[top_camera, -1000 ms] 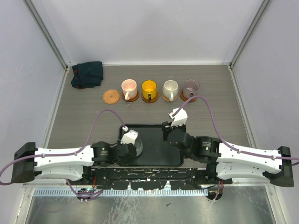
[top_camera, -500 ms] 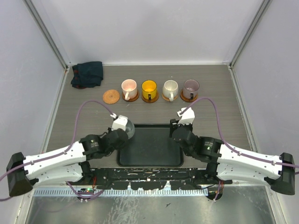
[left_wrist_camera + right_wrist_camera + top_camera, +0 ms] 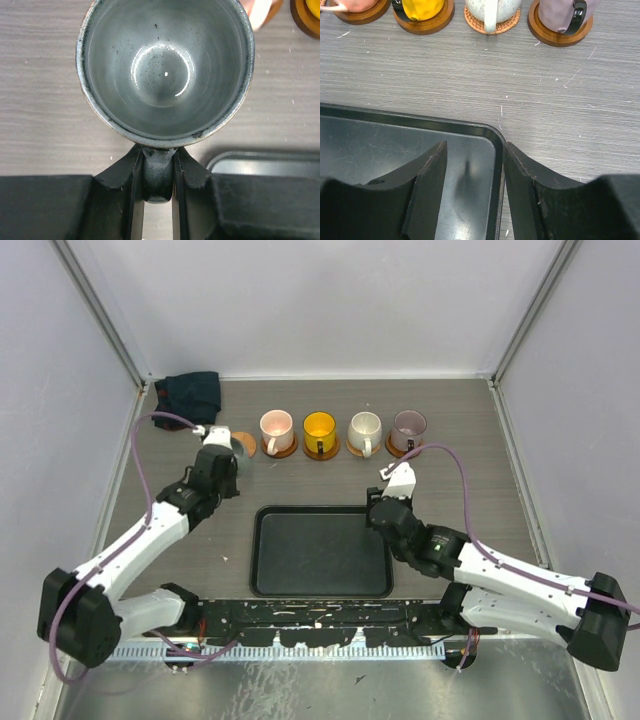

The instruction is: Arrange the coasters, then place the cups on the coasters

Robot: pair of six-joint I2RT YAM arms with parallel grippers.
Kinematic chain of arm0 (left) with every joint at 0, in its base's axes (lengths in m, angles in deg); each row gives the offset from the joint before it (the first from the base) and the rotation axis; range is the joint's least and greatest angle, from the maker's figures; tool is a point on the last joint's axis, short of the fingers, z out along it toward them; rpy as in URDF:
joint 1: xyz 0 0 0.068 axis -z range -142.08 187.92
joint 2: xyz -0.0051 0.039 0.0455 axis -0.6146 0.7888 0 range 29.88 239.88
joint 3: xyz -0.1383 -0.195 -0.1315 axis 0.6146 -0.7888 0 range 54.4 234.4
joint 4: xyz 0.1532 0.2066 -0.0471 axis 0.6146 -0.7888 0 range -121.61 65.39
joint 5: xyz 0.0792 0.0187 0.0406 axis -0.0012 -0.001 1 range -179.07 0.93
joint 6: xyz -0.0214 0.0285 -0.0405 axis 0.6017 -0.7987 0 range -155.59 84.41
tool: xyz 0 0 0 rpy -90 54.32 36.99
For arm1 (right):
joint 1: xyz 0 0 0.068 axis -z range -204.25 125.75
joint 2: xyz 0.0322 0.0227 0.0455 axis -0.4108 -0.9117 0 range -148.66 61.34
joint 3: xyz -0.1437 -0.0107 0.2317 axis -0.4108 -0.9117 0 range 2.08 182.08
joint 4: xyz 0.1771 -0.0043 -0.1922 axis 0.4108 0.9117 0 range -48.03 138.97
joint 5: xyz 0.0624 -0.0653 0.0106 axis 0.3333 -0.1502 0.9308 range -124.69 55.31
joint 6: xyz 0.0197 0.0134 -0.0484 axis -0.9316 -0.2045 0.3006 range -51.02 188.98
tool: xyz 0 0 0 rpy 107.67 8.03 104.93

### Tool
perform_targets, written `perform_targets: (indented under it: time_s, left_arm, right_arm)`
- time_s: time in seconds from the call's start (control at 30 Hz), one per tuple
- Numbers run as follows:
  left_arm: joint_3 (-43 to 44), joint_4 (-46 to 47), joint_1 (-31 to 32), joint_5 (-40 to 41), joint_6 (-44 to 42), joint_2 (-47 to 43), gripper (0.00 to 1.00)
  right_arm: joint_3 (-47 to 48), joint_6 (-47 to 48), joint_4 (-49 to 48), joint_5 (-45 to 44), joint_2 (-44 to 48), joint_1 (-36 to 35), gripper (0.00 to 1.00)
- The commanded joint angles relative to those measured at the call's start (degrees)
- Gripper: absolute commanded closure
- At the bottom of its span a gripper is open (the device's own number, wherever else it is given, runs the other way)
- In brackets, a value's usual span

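Grey cup (image 3: 165, 65), clamped by its handle in left pincer (image 3: 158, 172), has travelled from tray (image 3: 320, 550) to last bare coaster (image 3: 249, 444); right pincer (image 3: 474, 185) gapes empty; 4 cups (image 3: 320, 427) already seated.

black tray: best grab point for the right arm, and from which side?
The raised rim on the right edge of the tray, near its far corner, from above: one jaw inside, one outside. The tray lies flat and shallow, so only that thin lip can be pinched. The right gripper is open astride it.
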Motion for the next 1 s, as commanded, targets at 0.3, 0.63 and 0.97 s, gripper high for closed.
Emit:
perform_targets:
  time_s: [0.3, 0.63, 0.97]
  left_arm:
    - [10.6, 24.15, -10.28, -6.52, -5.07, 20.3, 1.0]
    - [11.6, 33.23, -11.35, -5.33, -7.17, 27.27, 1.0]
    - [12.84, 33.44, -11.92, -4.66, -7.02, 30.84, 1.0]
  right_arm:
    - [0.35, 4.11, -6.77, 3.85, -1.63, 5.56, 0.48]
    - [0.61, 3.98, -7.26, 5.6, -3.46, 7.26, 0.48]
    - [0.52, 3.75, -8.2, 7.3, -4.97, 7.9, 0.49]
